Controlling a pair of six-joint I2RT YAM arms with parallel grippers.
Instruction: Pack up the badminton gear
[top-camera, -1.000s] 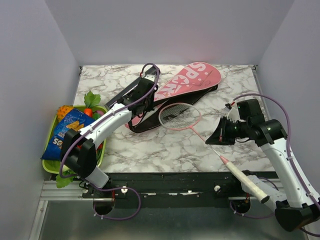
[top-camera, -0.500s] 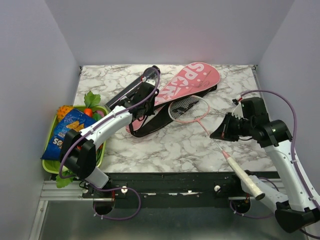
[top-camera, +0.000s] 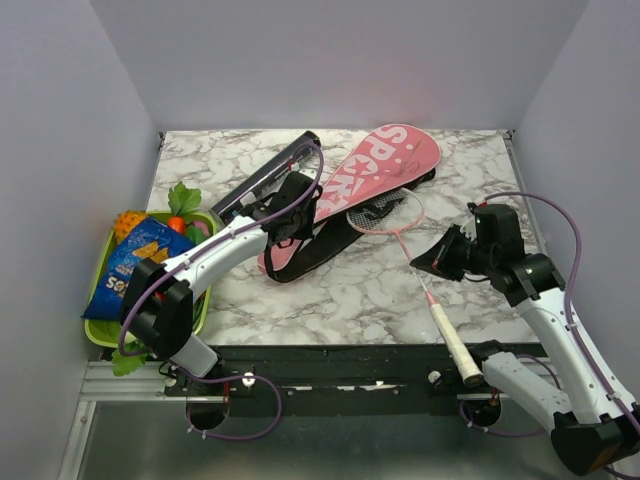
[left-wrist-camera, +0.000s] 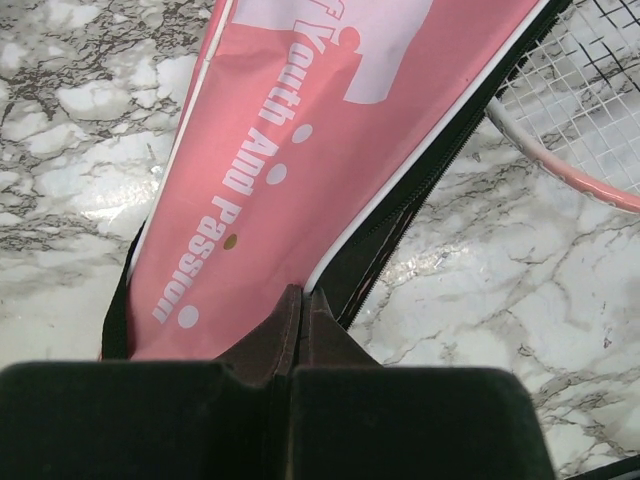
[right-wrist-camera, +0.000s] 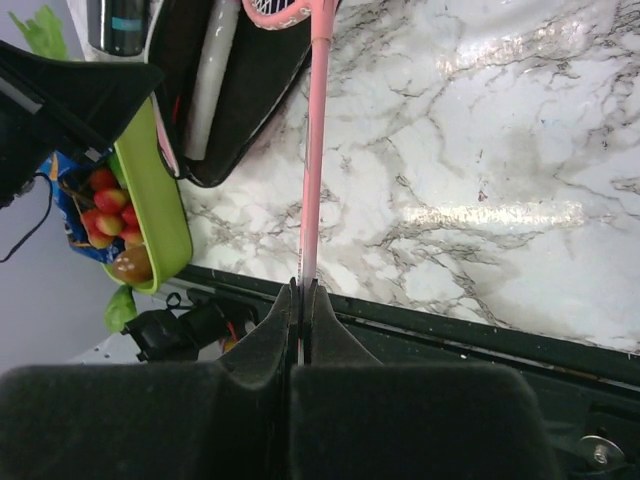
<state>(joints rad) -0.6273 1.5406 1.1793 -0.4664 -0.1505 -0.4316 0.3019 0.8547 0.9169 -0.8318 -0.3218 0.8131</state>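
Note:
The pink bag lettered "SPORT" lies slanted at the back of the table, its black inside showing along the near edge. My left gripper is shut on the edge of the bag's pink top flap. My right gripper is shut on the thin pink shaft of a racket. Its strung head lies at the bag's open side, and its white handle juts past the table's front edge. A second racket's white handle lies inside the bag. The black tube lies left of the bag.
A green tray of toy fruit stands at the left edge with a blue snack packet on it. Grey walls close in the table on three sides. The black rail runs along the front.
My right gripper has swung the racket away from me, so its head has moved a little farther along the bag's open side. My left gripper shifted slightly toward me with the flap.

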